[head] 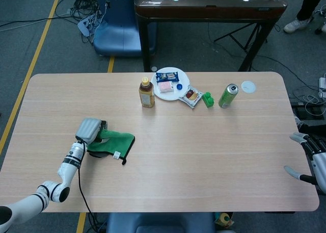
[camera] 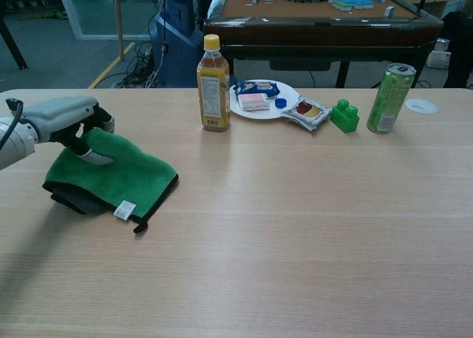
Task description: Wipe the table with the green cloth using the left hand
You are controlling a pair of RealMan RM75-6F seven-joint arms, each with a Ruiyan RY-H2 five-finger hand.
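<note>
On the left half of the tabletop (head: 214, 156), well apart from the items grouped at the far edge, the green cloth (camera: 118, 177) is held up at one end and drapes down to the table, its long axis running from the left hand (camera: 70, 117) toward the table's middle, a small white tag at its near corner. The left hand sits at the cloth's left end with fingers curled into the fabric, gripping it, so the cloth extends rightward from the palm; any wiping stroke would likely drag it along that axis. The right hand (head: 310, 159) hovers off the right table edge, fingers spread and holding nothing, far from the cloth. The white plate (head: 165, 93) holds a blue-wrapped snack packet and a blue cap; a bottle of tea (camera: 212, 84), a green can (camera: 389, 98), and a green block (camera: 344, 116) stand nearby.
</note>
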